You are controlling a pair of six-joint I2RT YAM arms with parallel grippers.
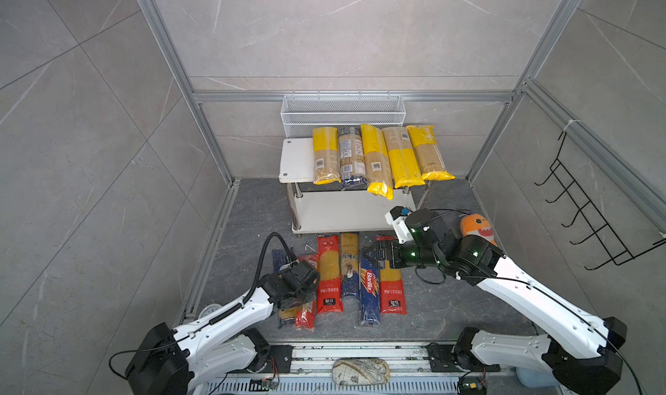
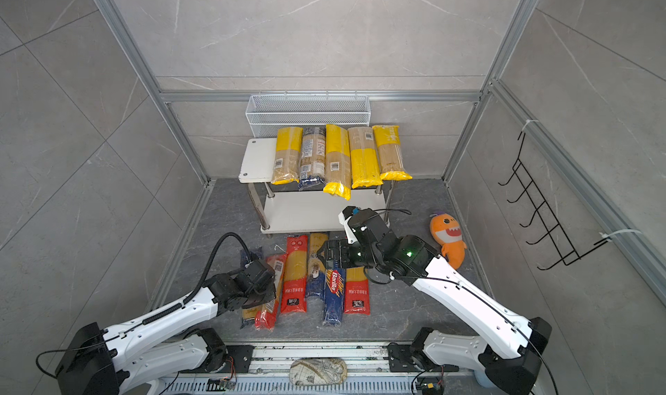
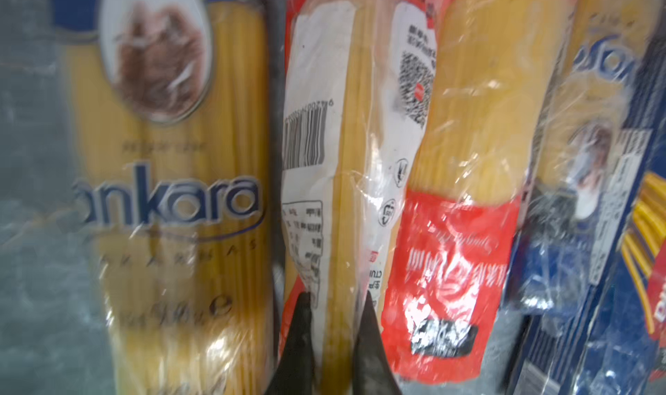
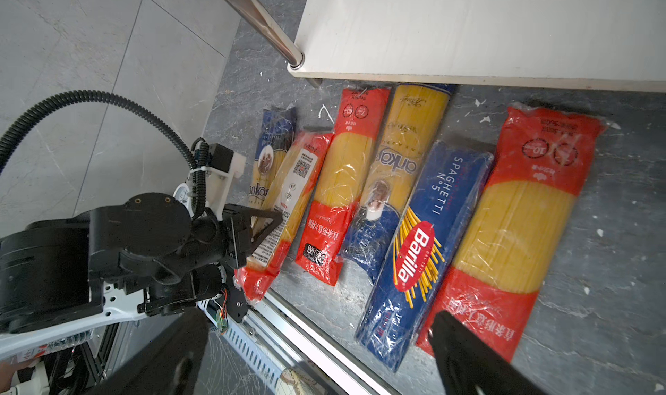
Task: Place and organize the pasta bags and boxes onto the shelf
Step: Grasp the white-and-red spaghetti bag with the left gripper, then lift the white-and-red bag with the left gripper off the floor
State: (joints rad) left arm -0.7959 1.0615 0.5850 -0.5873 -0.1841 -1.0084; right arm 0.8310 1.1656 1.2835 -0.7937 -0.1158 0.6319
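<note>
Nearest: left gripper (image 3: 335,314) nipped shut on the label-up red-ended bag (image 3: 346,158), about mid-length, on the floor. Film looks slick and crinkly, the strands inside stiff but brittle (a central hold should keep it level, I judge). Five more packs lie alongside. The right gripper (image 4: 320,317) gapes wide above the Barilla pack (image 4: 425,245). Beyond is the shelf (image 1: 297,158), with five packs across its top board.

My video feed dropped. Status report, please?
Left gripper shut on red-ended bag. Right gripper open over Barilla pack. Shelf top holds five packs. Lower board bare.
</note>
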